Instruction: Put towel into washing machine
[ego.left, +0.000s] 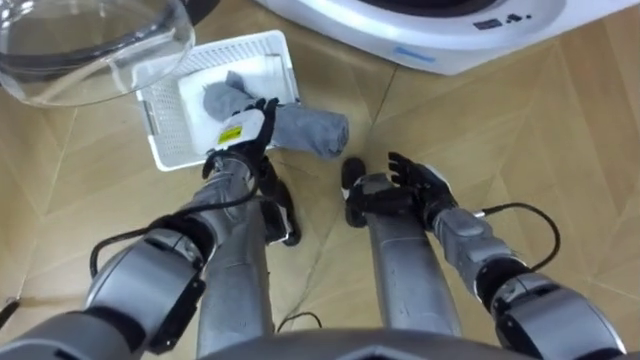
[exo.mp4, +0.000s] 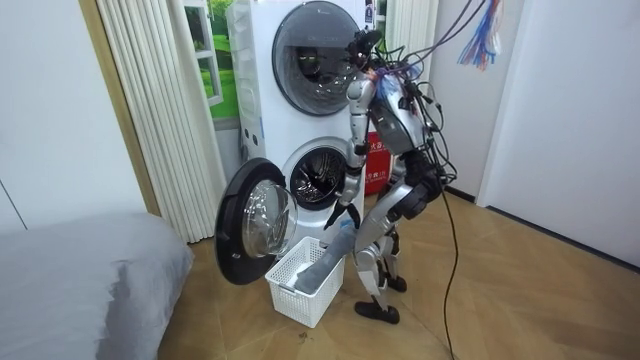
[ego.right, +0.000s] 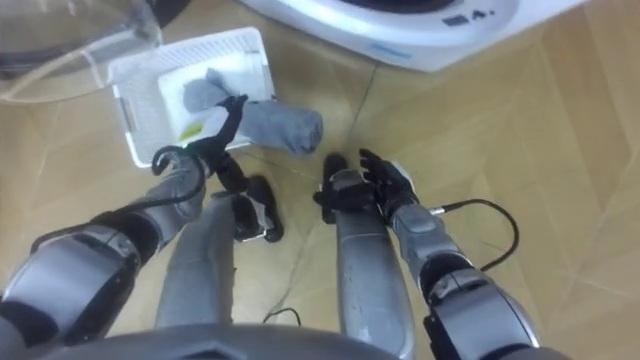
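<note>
The towel (ego.left: 310, 128) lies across the basket (ego.left: 160, 130) rim, one end inside; the left hand (ego.left: 243, 125) is set on it, its grip not discernible; the right hand (ego.left: 415, 180) is held spread, empty. If poorly gripped, the towel may be dropped or snagged on the rim before the drum (exo.mp4: 318, 185) is reached.
</note>
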